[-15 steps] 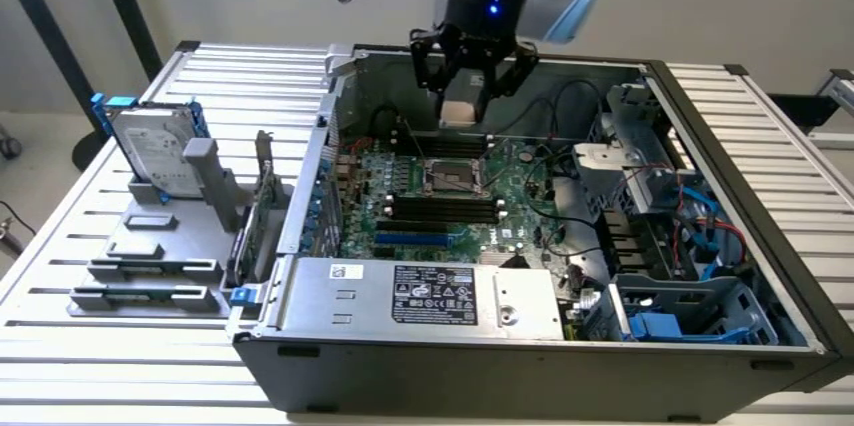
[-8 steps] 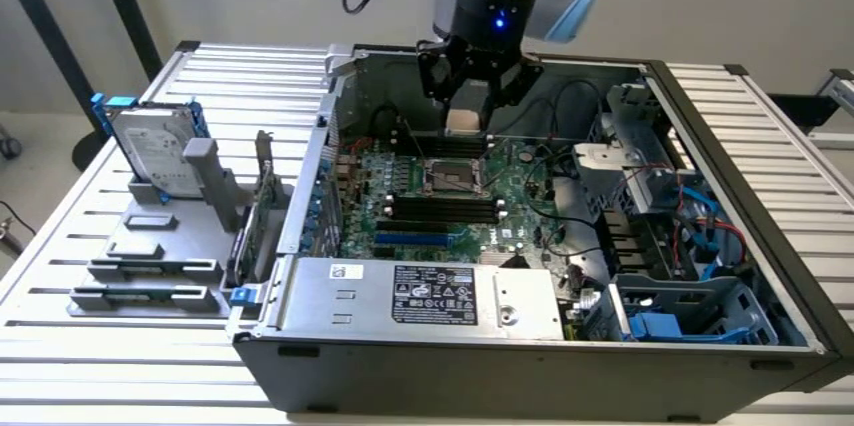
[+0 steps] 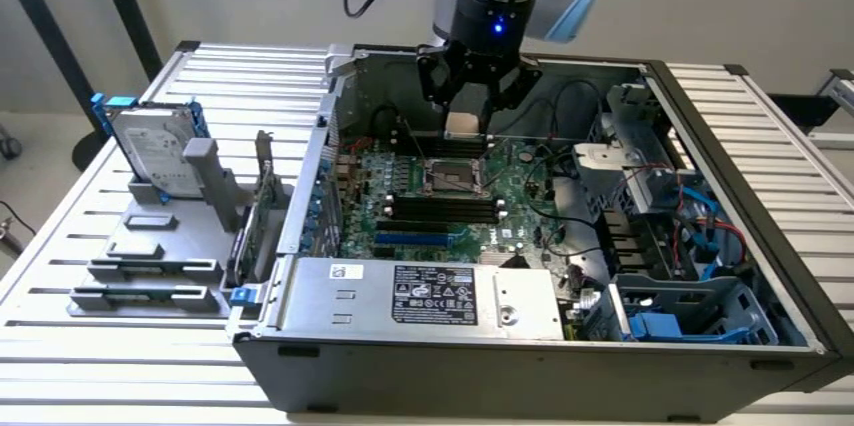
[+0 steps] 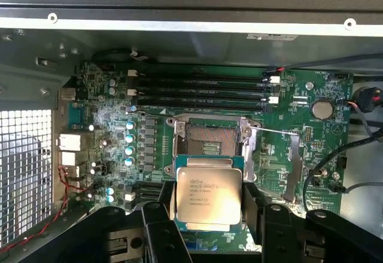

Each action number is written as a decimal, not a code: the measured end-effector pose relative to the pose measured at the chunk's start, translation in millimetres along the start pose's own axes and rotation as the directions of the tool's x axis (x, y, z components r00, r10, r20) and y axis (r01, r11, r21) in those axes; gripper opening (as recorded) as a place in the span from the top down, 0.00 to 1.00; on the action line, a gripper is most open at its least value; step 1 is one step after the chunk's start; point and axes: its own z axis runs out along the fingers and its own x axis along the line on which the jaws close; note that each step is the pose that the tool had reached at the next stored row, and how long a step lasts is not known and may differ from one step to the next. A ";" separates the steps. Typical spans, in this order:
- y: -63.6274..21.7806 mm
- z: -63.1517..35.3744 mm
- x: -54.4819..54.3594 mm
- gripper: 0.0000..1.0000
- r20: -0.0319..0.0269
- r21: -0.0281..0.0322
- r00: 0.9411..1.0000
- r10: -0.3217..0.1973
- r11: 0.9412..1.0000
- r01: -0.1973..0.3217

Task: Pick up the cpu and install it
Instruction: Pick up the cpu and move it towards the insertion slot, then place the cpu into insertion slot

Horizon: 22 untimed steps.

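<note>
The cpu [image 4: 207, 195], a small square chip with a silvery top and printed lettering, sits between the black fingers of my gripper [image 4: 207, 215], which is shut on its two opposite edges. In the exterior view the gripper [image 3: 463, 118] hangs inside the open computer case with the cpu [image 3: 463, 126] at its tip, above the motherboard [image 3: 521, 208]. The open cpu socket [image 4: 209, 137] with its raised metal frame lies just beyond the chip; in the exterior view the socket [image 3: 453, 179] is below and slightly in front of the gripper.
Black memory slots [image 4: 203, 89] run beside the socket. Cables [image 3: 567, 176] and a drive cage [image 3: 654, 186] crowd the case at the exterior view's right. A power supply [image 3: 427, 294] fills the front. Outside, a hard drive [image 3: 154, 151] stands in a grey rack [image 3: 147, 266].
</note>
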 end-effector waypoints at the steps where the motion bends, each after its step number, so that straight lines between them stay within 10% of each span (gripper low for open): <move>1: 0.0 0.0 0.0 0.45 0.000 0.000 1.000 0.000 1.000 0.000; 14: 0.0 0.2 0.2 0.45 0.000 0.000 1.000 0.006 1.000 -0.006; 22: -0.1 2.7 0.0 0.45 0.002 -0.014 0.989 0.147 0.989 -0.147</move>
